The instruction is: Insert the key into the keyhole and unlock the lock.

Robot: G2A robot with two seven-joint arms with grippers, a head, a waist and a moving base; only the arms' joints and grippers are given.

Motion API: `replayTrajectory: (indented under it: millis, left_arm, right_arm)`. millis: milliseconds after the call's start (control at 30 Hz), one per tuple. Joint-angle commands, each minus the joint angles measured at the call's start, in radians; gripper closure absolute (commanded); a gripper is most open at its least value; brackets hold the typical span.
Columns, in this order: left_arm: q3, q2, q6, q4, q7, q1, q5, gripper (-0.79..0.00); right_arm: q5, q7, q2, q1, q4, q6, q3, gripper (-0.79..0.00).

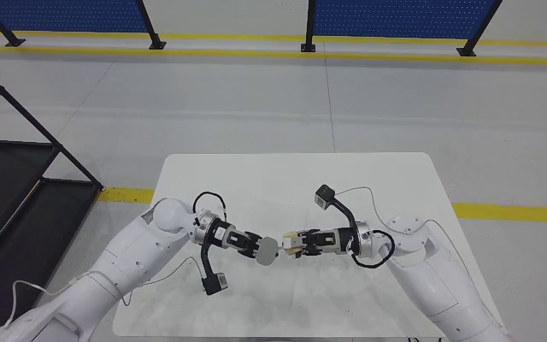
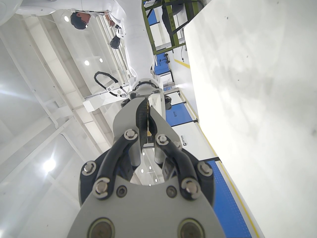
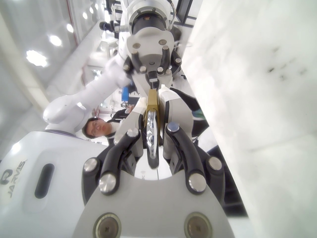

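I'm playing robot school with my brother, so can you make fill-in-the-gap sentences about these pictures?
1. The right end effector is shut on a gold ___ with a silver shackle.
2. The left end effector grips the ___ that should open it.
3. Both arms meet above a white ___.

Missing words: lock; key; table.

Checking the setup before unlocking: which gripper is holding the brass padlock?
The right gripper, shut on the padlock; the left gripper is shut on the dark key instead.
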Motion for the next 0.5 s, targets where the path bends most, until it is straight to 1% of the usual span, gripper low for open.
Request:
replayTrajectory:
  millis: [0, 467]
  left_arm:
    - [0.000, 0.000, 0.001, 0.001, -0.001, 0.000, -0.003, 0.000]
    - [0.003, 0.003, 0.004, 0.001, -0.004, 0.000, -0.006, 0.000]
  right_arm:
    - [0.001, -0.002, 0.000, 0.000, 0.000, -0.001, 0.000, 0.000]
    - [0.002, -0.019, 0.002, -0.008, -0.004, -0.007, 0.005, 0.000]
